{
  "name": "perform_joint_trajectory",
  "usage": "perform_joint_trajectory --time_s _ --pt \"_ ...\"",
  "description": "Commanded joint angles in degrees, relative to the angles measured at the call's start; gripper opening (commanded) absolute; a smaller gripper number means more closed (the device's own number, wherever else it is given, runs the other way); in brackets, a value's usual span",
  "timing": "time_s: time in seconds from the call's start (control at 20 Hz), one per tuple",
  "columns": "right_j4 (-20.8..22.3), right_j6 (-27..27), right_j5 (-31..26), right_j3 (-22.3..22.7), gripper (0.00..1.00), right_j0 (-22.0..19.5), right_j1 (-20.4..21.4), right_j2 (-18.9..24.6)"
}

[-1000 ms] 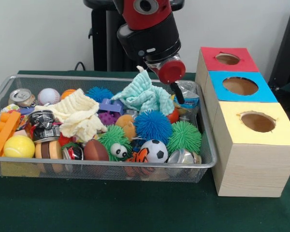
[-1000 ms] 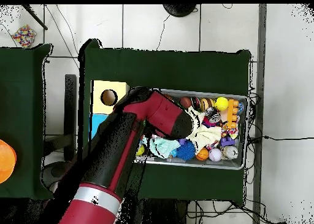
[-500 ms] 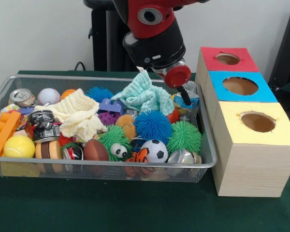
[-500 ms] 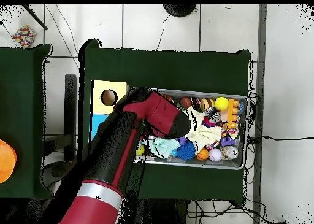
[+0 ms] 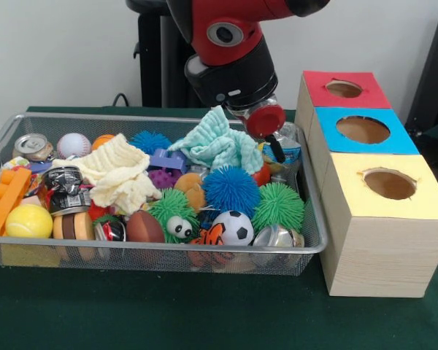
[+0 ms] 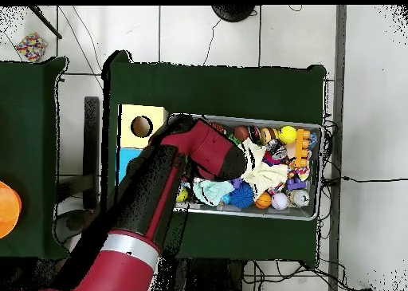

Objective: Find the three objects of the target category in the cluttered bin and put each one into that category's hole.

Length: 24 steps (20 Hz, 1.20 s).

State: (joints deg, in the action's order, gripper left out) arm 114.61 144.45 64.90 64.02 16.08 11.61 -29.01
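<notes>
Apparently we are early in the search: the wire bin (image 5: 315, 240) on the bench (image 5: 204, 313) is crowded with spiky balls, cloths, cans and toy blocks, and none of the three holes in the box (image 5: 379, 219) at the bin's right end shows anything inside. Our hand (image 5: 276, 149) hangs over the bin's far right corner, beside the mint cloth (image 5: 217, 144); it is not holding anything, but we cannot tell whether it is wide or narrow. No label is readable.
</notes>
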Motion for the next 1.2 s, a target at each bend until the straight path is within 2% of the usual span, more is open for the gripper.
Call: perform_joint_trajectory --time_s 0.05,0.5,1.2 --pt "0.17 6.39 6.40 2.21 1.00 -0.27 -2.87 8.01" --pt "0.44 9.22 9.26 1.57 1.00 -0.79 -3.46 8.57" --pt "-0.77 9.98 10.91 1.39 1.00 -0.91 -3.29 8.15"
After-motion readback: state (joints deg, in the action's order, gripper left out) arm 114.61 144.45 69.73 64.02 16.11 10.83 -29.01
